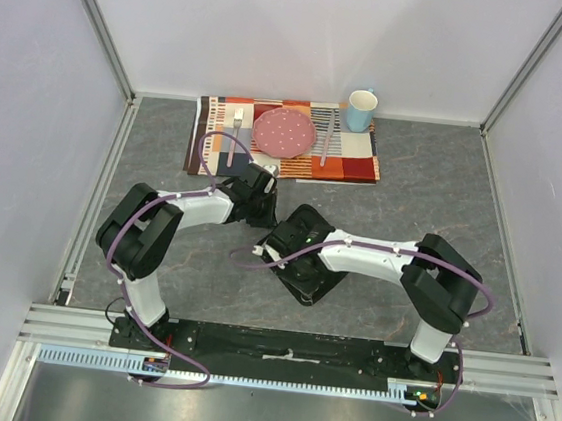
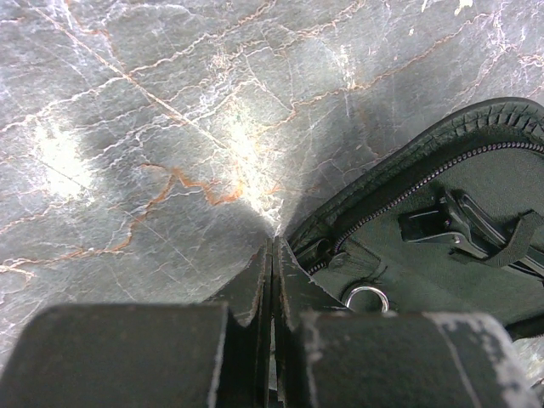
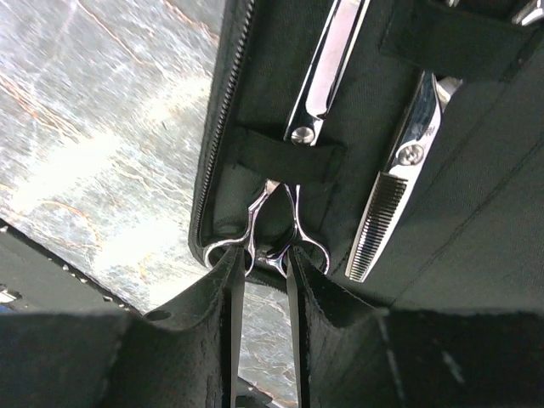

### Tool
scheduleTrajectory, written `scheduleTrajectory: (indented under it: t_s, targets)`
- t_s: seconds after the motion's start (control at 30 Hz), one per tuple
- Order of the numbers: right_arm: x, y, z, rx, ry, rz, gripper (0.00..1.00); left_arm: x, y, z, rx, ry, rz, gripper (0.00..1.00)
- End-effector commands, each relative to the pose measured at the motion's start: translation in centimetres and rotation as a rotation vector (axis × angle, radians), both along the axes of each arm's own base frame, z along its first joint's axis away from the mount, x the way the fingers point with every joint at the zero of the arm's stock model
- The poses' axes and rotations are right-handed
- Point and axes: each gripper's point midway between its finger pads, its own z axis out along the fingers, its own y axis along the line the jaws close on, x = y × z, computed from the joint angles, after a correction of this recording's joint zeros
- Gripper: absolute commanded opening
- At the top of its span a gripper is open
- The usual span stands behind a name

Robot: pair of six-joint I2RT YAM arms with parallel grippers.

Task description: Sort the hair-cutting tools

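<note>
Grey veined marble is seen across the worktop point(image 1: 433, 196), on which an opened black zip case point(image 1: 308, 286) is laid near the middle, under the two arms. In the right wrist view the dark fabric lining of the case is shown with two silver tools held flat against it by elastic straps point(image 3: 263, 157). One is a pair of plain scissors point(image 3: 327, 68), its pivot screw just above a strap and its ring handles pointed toward the camera. Just beside it to the right is a pair of thinning shears point(image 3: 408, 161) with a toothed blade. The right pincer point(image 3: 265, 259) is set at the ring handles of the scissors, its fingers narrowly parted with the inner shanks between them (a ring spreads out behind each finger); whether the handles are actually gripped cannot be told. The left pincer point(image 2: 272, 259) is clenched, finger against finger, with nothing between, and is held low over bare worktop just beside the zipped edge of the case. In that view a black hair clip point(image 2: 442, 223) is seen lying inside the case, and a small metal ring point(image 2: 367, 297) sits close to the fingertips. At the far edge a striped placemat point(image 1: 351, 163) is spread, bearing a pink plate point(image 1: 284, 130), a fork point(image 1: 237, 120) and a knife point(image 1: 327, 140), with a light blue cup point(image 1: 361, 108) at its far right corner, all well apart from the case.
</note>
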Motion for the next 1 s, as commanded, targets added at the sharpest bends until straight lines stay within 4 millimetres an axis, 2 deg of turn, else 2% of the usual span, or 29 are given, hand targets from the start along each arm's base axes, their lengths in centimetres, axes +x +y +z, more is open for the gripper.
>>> scheduleTrajectory:
  t_s: [0.0,0.13,0.53,0.8,0.97]
  targets:
    - [0.6,3.1,-0.2,0.055,-0.039,0.031,0.32,-2.9,-0.6,-1.3,0.004,0.093,-0.037,0.03]
    - [0.9,3.8,-0.1,0.064,-0.044,0.03,0.32,-2.8,-0.8,-1.2,0.001,0.089,-0.041,0.03]
    - [4.3,6.5,-0.7,0.09,-0.169,0.009,0.34,-3.3,-1.1,-1.5,0.007,0.098,-0.055,0.03]
    - [6.7,6.6,-0.2,0.081,-0.201,0.047,0.34,-3.4,-1.4,-1.4,0.003,0.092,-0.07,0.03]
    - [7.4,7.2,0.1,0.105,-0.186,0.091,0.33,-3.4,-1.6,-1.2,0.0,0.086,-0.078,0.03]
